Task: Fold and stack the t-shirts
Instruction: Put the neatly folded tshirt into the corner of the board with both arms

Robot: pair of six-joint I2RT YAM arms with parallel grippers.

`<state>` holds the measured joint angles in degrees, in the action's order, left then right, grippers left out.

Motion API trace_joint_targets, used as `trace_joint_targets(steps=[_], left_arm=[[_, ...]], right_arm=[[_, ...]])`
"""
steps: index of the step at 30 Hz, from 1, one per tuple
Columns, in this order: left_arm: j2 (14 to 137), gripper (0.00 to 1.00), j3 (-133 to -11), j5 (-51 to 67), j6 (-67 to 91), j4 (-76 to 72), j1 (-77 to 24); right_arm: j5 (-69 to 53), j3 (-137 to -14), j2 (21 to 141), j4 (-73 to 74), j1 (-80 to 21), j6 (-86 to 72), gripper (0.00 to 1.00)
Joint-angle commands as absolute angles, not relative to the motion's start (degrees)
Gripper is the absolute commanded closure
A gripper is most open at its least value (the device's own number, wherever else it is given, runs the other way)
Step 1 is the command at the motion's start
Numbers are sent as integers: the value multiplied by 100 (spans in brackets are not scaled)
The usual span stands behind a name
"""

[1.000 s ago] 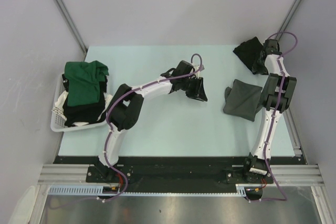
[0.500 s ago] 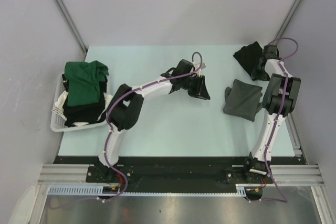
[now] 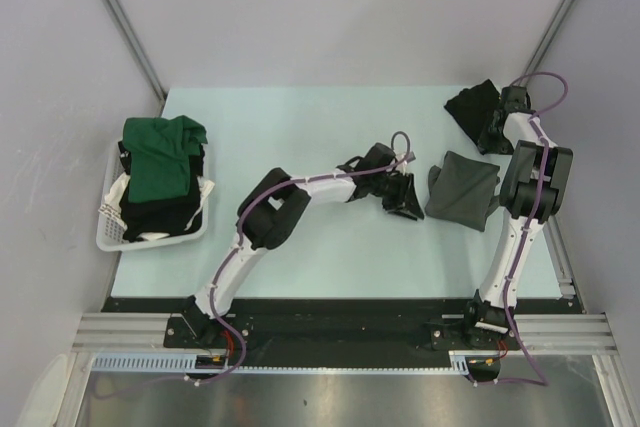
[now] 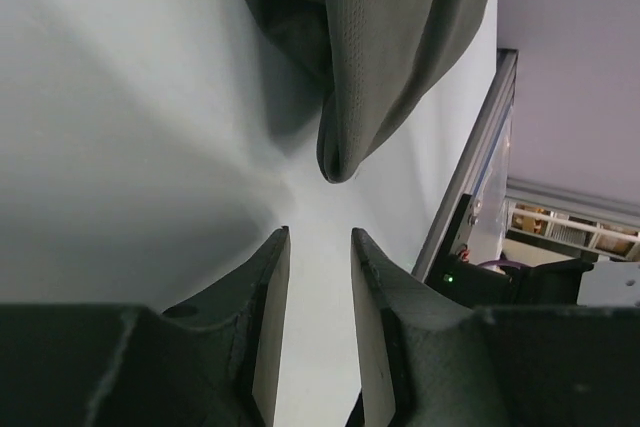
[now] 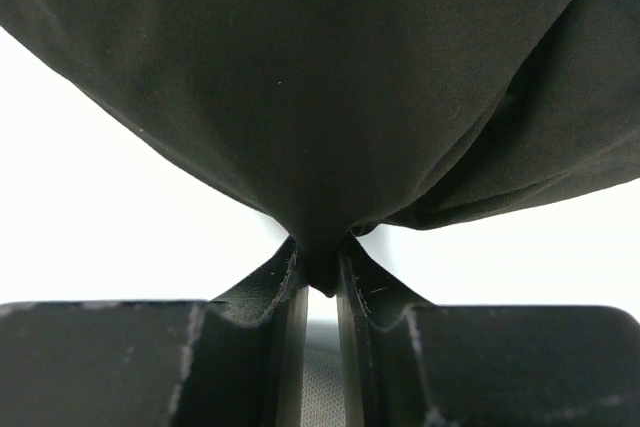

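Stretching rightward, left fingers [image 4: 268, 337] slightly parted near grey shirt [image 3: 462, 185].

Both are the same build really: the white tube-link left arm [image 3: 325, 185] and its twin, the right arm [image 3: 508, 252], have chunky black joint housings, with a thin purple cable [image 3: 400, 134] looping along each. The matte black wedge-shaped fingers [image 4: 268, 287] are paler on the inner faces.
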<state>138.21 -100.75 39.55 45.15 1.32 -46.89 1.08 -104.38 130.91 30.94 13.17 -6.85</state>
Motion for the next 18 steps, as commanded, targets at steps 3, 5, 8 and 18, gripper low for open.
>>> trace_joint_targets(steps=[3,5,8,18], left_arm=[[13948,62,-10564,4026,4825,-193,-4816],[14001,58,-10626,4008,4816,-185,-4816],[14019,53,-10687,3982,4790,-114,-4808],[14326,45,-11179,3841,4808,104,-4816]], right_arm=[[62,-10477,12894,3568,1283,-712,80],[62,-10477,12876,3568,1292,-712,80],[61,-10485,12893,3568,1292,-712,80],[-176,-10573,12929,3577,1345,-738,80]])
